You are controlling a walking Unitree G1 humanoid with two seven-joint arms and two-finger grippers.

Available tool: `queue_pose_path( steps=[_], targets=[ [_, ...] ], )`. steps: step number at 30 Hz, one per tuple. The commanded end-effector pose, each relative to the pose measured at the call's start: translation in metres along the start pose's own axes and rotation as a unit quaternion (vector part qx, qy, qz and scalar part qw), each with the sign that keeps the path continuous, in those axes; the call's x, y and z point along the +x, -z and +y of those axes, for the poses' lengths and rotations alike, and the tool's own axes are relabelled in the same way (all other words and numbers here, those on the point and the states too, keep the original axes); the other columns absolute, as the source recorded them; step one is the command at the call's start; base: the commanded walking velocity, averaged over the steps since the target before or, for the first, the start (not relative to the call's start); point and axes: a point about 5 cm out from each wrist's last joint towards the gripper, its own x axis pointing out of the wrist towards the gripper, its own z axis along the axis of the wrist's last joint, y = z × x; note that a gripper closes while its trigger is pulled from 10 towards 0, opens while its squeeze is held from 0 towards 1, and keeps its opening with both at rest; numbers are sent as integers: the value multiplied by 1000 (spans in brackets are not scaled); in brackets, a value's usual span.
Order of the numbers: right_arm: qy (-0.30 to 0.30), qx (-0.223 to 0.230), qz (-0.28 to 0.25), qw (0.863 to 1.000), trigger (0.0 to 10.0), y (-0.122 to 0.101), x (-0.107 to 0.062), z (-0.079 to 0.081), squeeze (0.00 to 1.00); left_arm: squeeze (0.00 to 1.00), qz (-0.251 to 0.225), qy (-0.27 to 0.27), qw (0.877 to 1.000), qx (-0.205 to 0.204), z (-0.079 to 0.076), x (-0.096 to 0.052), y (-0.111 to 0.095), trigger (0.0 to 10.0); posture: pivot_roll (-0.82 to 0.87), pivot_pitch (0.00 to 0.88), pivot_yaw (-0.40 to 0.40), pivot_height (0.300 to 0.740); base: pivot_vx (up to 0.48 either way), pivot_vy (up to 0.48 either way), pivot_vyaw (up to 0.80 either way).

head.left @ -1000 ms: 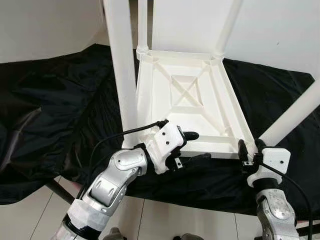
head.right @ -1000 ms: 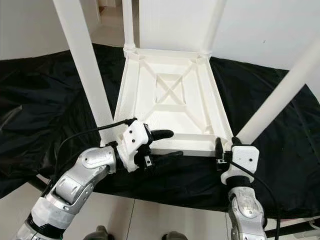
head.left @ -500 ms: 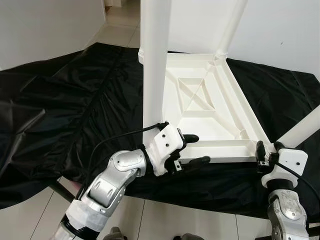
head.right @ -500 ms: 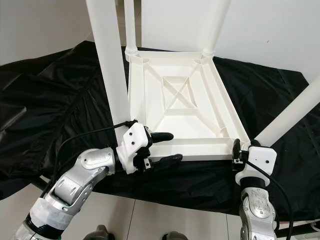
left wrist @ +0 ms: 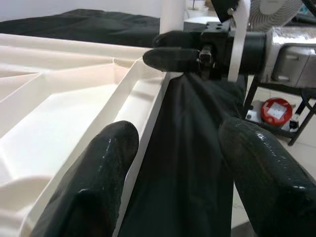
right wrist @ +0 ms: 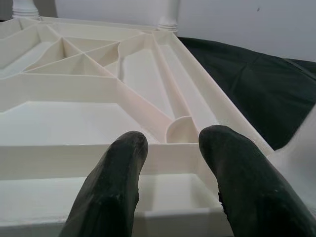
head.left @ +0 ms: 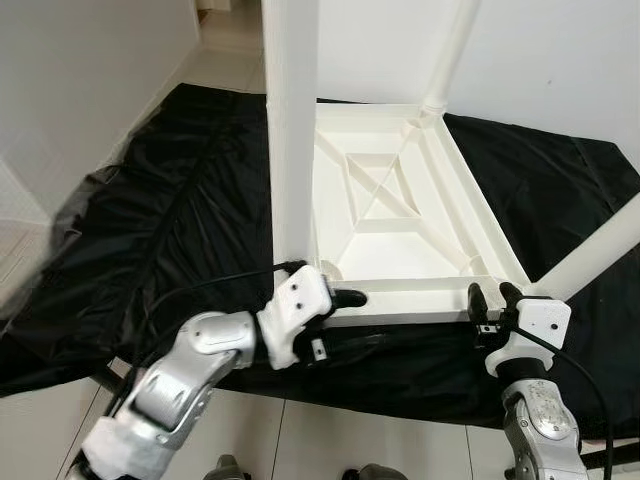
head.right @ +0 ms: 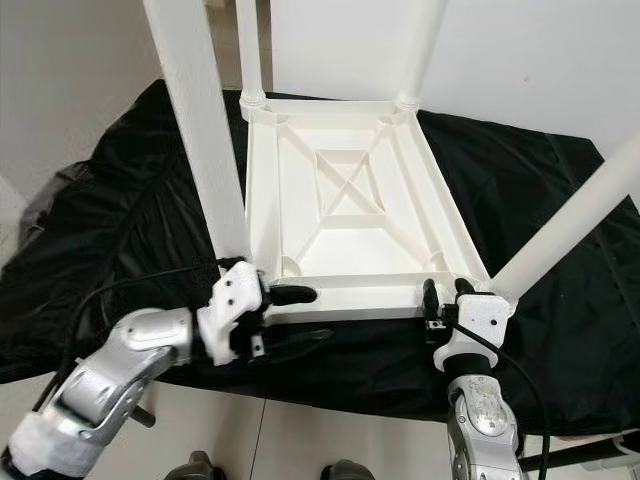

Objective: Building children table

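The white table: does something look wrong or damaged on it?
No damage shows. The white table lies upside down on the black cloth with its legs pointing up, normal during assembly. The left gripper and the right gripper stand open at its near edge.

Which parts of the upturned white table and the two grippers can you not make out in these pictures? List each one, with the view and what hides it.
- Tops of the table legs: cut off by the upper edge, the near right leg's by the right edge, in both eye views.
- Table top face: pressed against the black cloth, under the frame.
- Whether the right gripper touches the rim: unclear.
- The left gripper lower finger: dark against cloth.
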Motion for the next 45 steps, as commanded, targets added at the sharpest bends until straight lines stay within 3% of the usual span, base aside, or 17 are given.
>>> queue_pose_path(
  steps=[1, 3, 6, 14, 18, 26, 29, 33, 37, 40, 45],
  targets=[
    [-2, 2, 5, 1000, 10000, 1, 0, -1, 0, 0, 14, 3, 1000, 17, 0, -13, -1, 10000, 55, 56, -62, 740, 0, 0, 0],
    [-2, 2, 5, 1000, 10000, 1, 0, -1, 0, 0, 14, 3, 1000, 17, 0, -13, -1, 10000, 55, 56, -62, 740, 0, 0, 0],
    [-16, 5, 7, 1000, 10000, 3, 4, 2, 0, 0, 46, -1, 999, 29, 2, -33, 1, 10000, 74, 57, -75, 740, 0, 0, 0],
    [-36, 14, 7, 999, 10000, 4, 9, 12, 0, 0, 76, -12, 997, 23, 3, -57, 0, 10000, 98, 55, -93, 740, 0, 0, 0],
    [-68, 16, 9, 998, 10000, 6, 13, 22, 0, 0, 116, -56, 991, 24, 22, -85, 4, 10000, 123, 48, -105, 740, 0, 0, 0],
    [-72, 18, 9, 997, 10000, 6, 15, 24, 0, 0, 129, -65, 989, 26, 27, -95, 2, 10000, 128, 44, -110, 740, 0, 0, 0],
    [-80, 20, 8, 997, 10000, 6, 16, 27, 0, 0, 160, -117, 979, 49, 48, -118, 4, 10000, 128, 33, -112, 740, 0, 0, 0],
    [-82, 20, 8, 996, 10000, 6, 16, 28, 0, 0, 165, -129, 976, 55, 52, -123, 4, 10000, 128, 32, -111, 740, 0, 0, 0],
    [-82, 20, 7, 996, 10000, 7, 17, 28, 0, 0, 168, -171, 968, 69, 68, -132, 1, 10000, 126, 30, -110, 740, 0, 0, 0],
    [-84, 21, 6, 996, 10000, 7, 16, 30, 0, 0, 126, -266, 952, 81, 95, -131, -9, 10000, 126, 27, -108, 740, 0, 0, 0],
    [-84, 23, 5, 996, 10000, 7, 16, 31, 0, 0, 74, -299, 948, 83, 100, -118, -14, 10000, 117, 25, -101, 740, 0, 0, 0]
  ],
)
